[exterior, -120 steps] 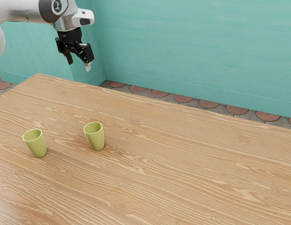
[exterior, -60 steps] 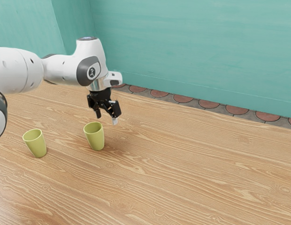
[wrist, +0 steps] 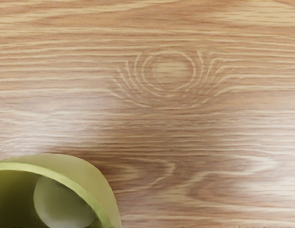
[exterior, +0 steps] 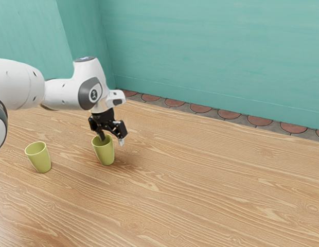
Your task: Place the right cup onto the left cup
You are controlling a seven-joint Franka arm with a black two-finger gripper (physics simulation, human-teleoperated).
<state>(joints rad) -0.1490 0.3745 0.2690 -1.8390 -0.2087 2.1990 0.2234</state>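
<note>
Just below our gripper [exterior: 111, 139], a green cup [exterior: 104, 155] is standing on the table [exterior: 200, 190], and we are taking it as the one to lift. We are keeping the gripper open: one finger [exterior: 102, 136] is showing at the cup's mouth and the other finger [exterior: 121, 141] is hanging outside it, on the exterior view's right, so nothing is being gripped. Well apart from the gripper, towards the exterior view's left, the second cup [exterior: 40, 159] is standing as the likely target.

We are expecting a light, stiff, thin-walled cup, its smooth side perhaps slipping under a loose pinch and its wall perhaps chipping under a hard one. We are favouring a hold on the wall at the rim, one finger inside and one outside, squeezing gently and squarely, since an uneven touch could be tipping it.

Beneath the gripper, the cup is pointing mouth up, its long axis running upright and its body narrowing towards the base; the second cup is standing the same way, so we are planning to carry ours level.
</note>
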